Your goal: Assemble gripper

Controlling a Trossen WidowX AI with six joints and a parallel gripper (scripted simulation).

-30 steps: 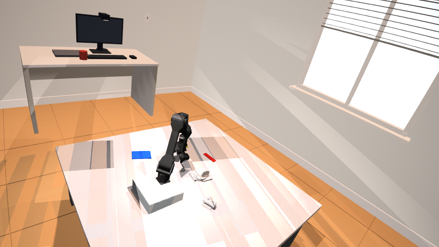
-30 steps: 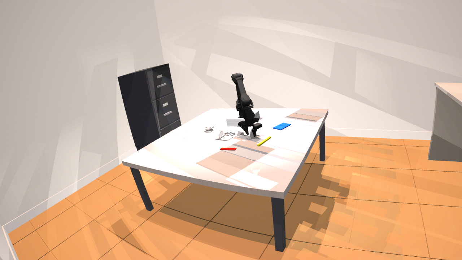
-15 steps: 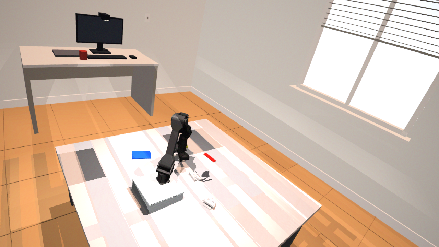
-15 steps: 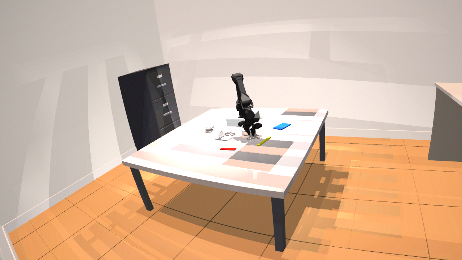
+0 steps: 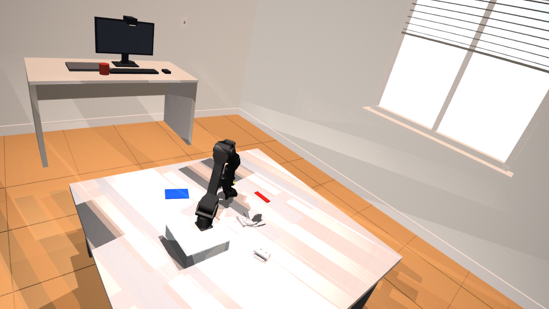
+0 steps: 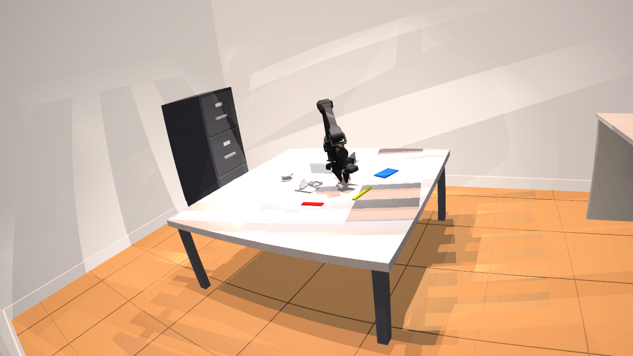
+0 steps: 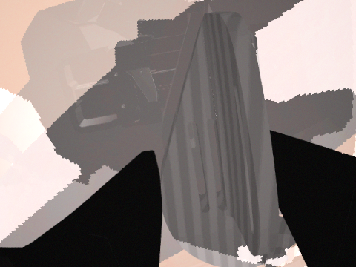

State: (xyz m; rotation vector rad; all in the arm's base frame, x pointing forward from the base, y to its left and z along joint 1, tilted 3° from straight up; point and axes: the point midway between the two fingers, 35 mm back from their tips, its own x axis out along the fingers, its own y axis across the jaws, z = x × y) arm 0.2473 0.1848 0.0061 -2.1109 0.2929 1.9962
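My gripper [image 7: 208,153] [image 5: 230,196] [image 6: 342,180] is low over the table and shut on a grey ribbed jaw. The jaw [image 7: 219,111] stands between the black fingers in the wrist view, with gear teeth at its lower right end; it is mostly hidden in the top view. A pale cluster of parts [image 5: 249,221] [image 6: 306,189], with one piece sticking up, lies beside the gripper. Another small pale part [image 5: 262,253] [image 6: 287,177] lies farther off. Both are too small and washed out to tell base, other jaw and housing plate apart.
A red bar [image 5: 262,196] [image 6: 312,203], a yellow bar [image 6: 362,193] and a blue plate [image 5: 176,193] [image 6: 386,173] lie on the table around the arm. The arm stands on a pale box [image 5: 207,250] [image 6: 319,168]. Hard shadows cross the table top.
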